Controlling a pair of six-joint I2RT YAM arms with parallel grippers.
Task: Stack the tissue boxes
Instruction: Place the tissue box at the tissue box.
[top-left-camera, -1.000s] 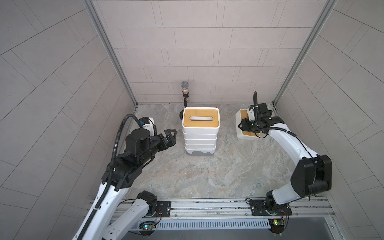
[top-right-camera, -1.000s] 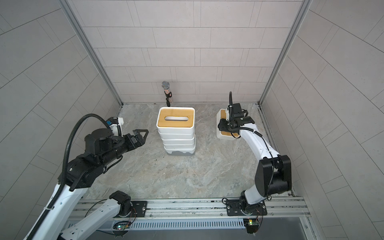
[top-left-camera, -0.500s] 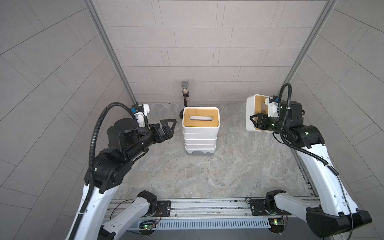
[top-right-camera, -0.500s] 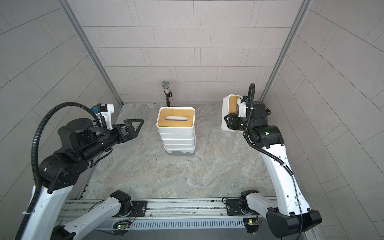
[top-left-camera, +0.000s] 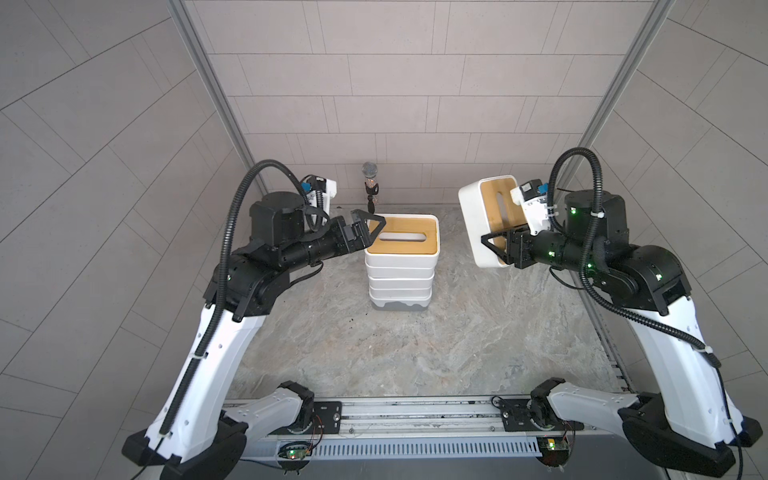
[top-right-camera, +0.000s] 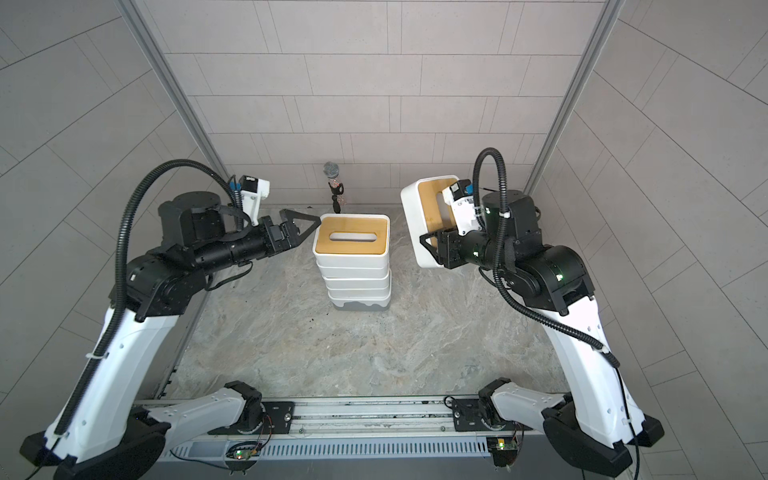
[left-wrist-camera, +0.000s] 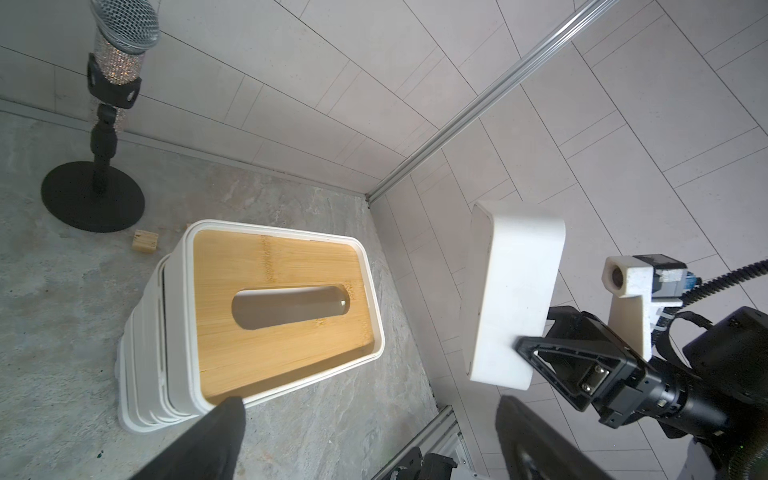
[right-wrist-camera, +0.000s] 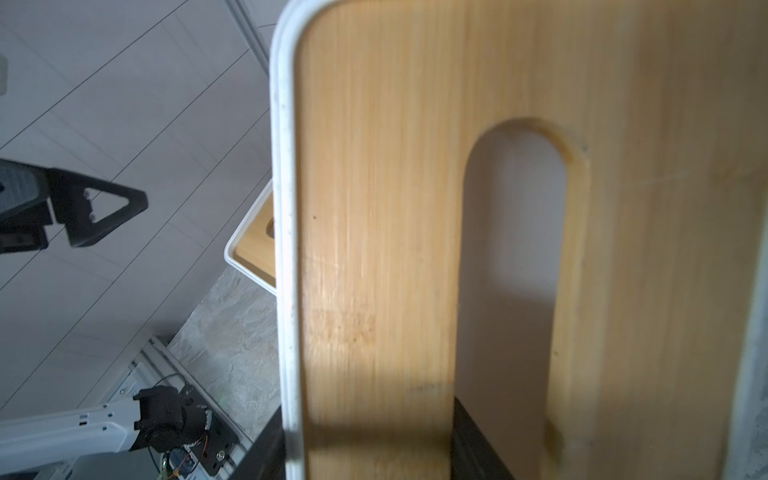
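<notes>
Tissue boxes: rounded, white, bamboo-lidded

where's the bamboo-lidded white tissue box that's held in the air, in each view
Top view: the held white rounded tissue box with bamboo lid is right of centre, tipped on edge.
Top view: right of centre.
Left wrist: right half, lid hidden.
Right wrist: fills most of the frame.
Shared landmark: the stack of white tissue boxes, in all four.
</notes>
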